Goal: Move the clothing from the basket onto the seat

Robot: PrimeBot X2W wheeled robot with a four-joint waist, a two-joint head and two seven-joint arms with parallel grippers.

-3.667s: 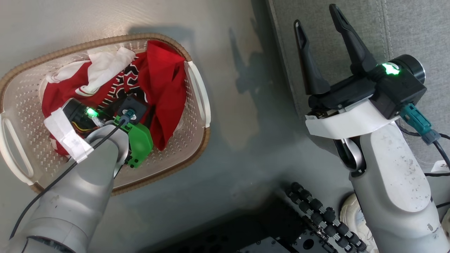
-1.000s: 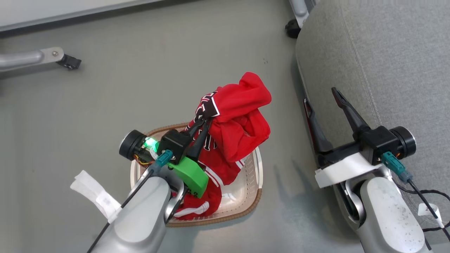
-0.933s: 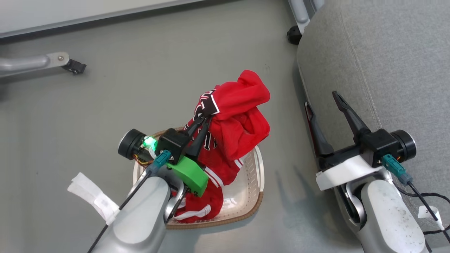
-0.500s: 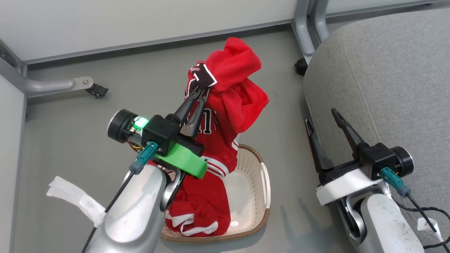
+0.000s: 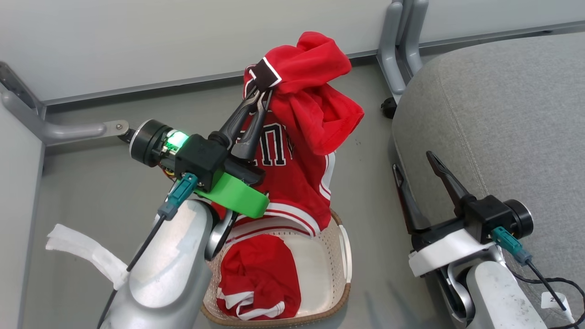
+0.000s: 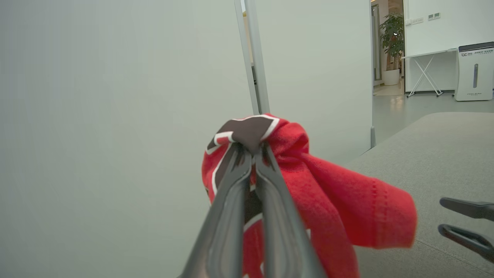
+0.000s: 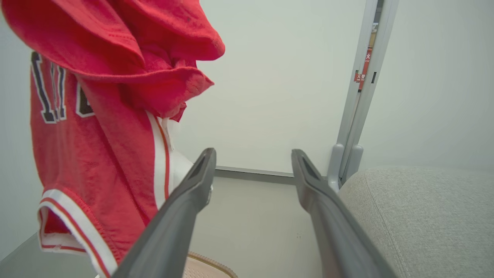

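Observation:
My left gripper (image 5: 257, 94) is shut on the red jersey (image 5: 301, 137), pinching it near its dark lettering (image 6: 247, 131) and holding it well above the basket (image 5: 340, 256). The jersey hangs free with its striped hem just over the basket rim. Red shorts (image 5: 258, 283) with white trim lie crumpled in the basket. My right gripper (image 5: 413, 160) stands open with nothing in it, at the left edge of the grey seat (image 5: 498, 119). In the right wrist view the hanging jersey (image 7: 96, 127) is at the left and the seat (image 7: 420, 216) at the lower right.
A pale wall (image 5: 183, 41) runs behind the basket, with grey metal frame legs (image 5: 397, 50) and a caster foot (image 5: 116, 128) on the grey floor. A loose white tape strip (image 5: 82, 251) hangs from my left forearm. A cable (image 5: 544, 278) trails from my right wrist.
My left gripper has lifted the jersey up out of the basket, leaving the shorts inside. The camera has tilted up, bringing the wall into view. My right gripper stays open beside the seat.

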